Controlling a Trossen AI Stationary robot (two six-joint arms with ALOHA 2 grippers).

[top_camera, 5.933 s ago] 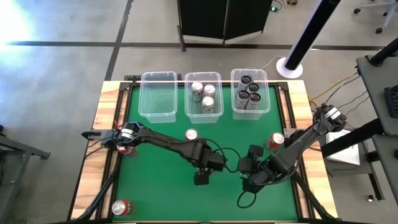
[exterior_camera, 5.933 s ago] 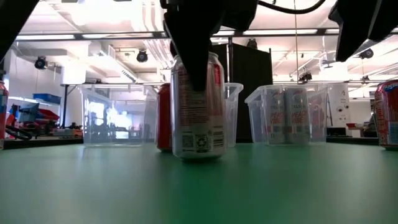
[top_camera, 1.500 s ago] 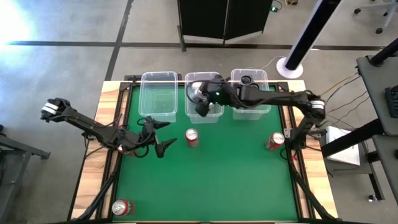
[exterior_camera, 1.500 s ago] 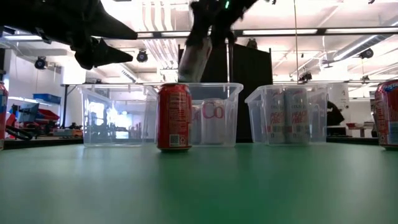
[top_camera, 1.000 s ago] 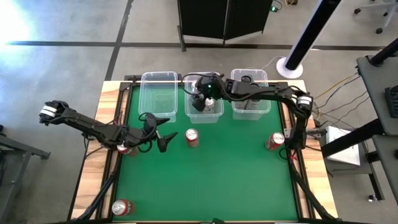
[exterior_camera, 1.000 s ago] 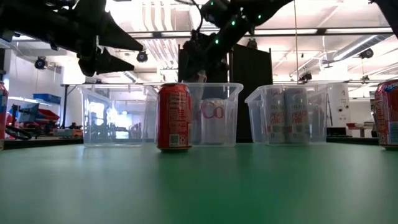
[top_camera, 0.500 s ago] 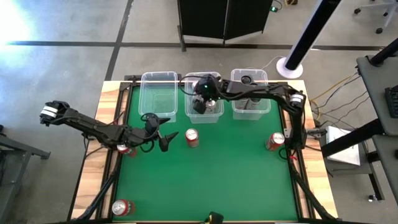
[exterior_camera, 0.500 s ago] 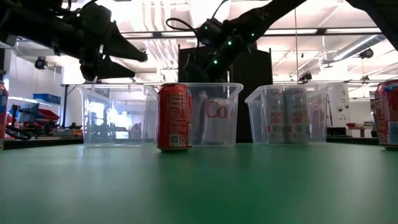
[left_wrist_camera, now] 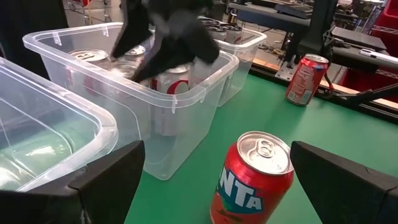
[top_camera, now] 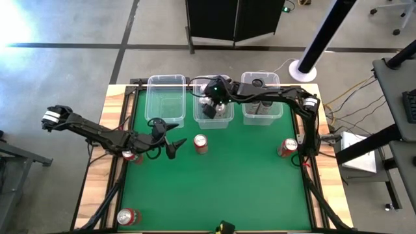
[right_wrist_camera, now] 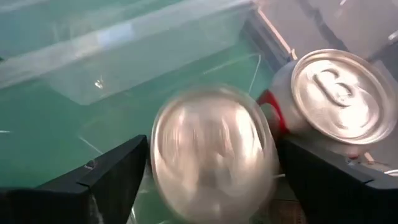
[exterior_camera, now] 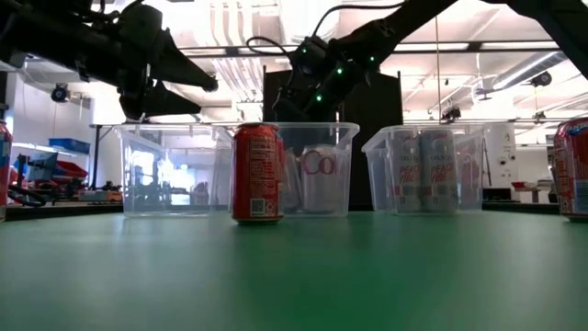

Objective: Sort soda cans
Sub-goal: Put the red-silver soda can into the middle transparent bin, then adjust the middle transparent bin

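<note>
Right end effector (top_camera: pixel 209 109): reaches over the middle bin (top_camera: pixel 212 121) and is released; in the right wrist view a silver can (right_wrist_camera: pixel 213 152) sits between its spread fingers, apparently just dropped among the others.
Middle bin: holds the silver cans, standing upright side by side, so this compartment seems reserved for that colour.
Right bin (top_camera: pixel 262 117): holds the dark cans (top_camera: pixel 259 97), packed together.
Left bin (top_camera: pixel 164 117): no cans visible in it; by judgement it is meant for the red ones.
Left end effector (top_camera: pixel 173 145): hangs above the desk (top_camera: pixel 221 188) just beside the red can (top_camera: pixel 200 143), fingers spread wide and aimed at it, as the left wrist view shows with the can top close to the right one; it grasps nothing.
Red can: stands upright on the green mat, in front of the middle bin and apart from it.
Other red cans: one near the right edge (top_camera: pixel 288 147), one at the near left corner (top_camera: pixel 126 216), one by the left edge, partly hidden under the left arm.
Progress: silver and dark cans look sorted; the red ones remain on the desk.
Next move: likely the left end effector closing on the central red can, needing a level approach so the can is not tipped.
</note>
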